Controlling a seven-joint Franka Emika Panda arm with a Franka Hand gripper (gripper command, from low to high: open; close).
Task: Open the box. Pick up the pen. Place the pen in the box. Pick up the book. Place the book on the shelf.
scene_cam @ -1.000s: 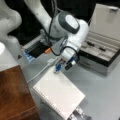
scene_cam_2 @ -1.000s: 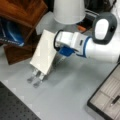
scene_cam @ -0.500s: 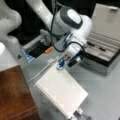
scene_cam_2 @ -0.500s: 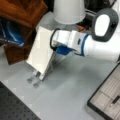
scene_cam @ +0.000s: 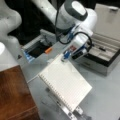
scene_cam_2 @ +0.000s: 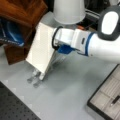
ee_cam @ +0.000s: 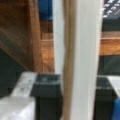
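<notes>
The wide silver-grey box (scene_cam: 105, 53) with beige compartments lies open at 3 o'clock, the thin black pen (scene_cam: 102, 48) inside. The gripper (scene_cam: 65, 58) clasps the top edge of the white spiral-bound book (scene_cam: 65, 83), being lifted tilted off a silver metal stand (scene_cam_2: 37, 76). The reddish-brown wooden shelf (scene_cam: 15, 96), at 8 o'clock, does not bear the white book yet.

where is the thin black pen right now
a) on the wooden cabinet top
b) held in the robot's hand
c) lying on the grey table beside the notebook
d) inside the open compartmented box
d: the thin black pen lies in a compartment of the open, silver-sided box, while the robot's hand is at the top edge of the large white spiral-bound notebook, which is being lifted off a metal stand.
</notes>
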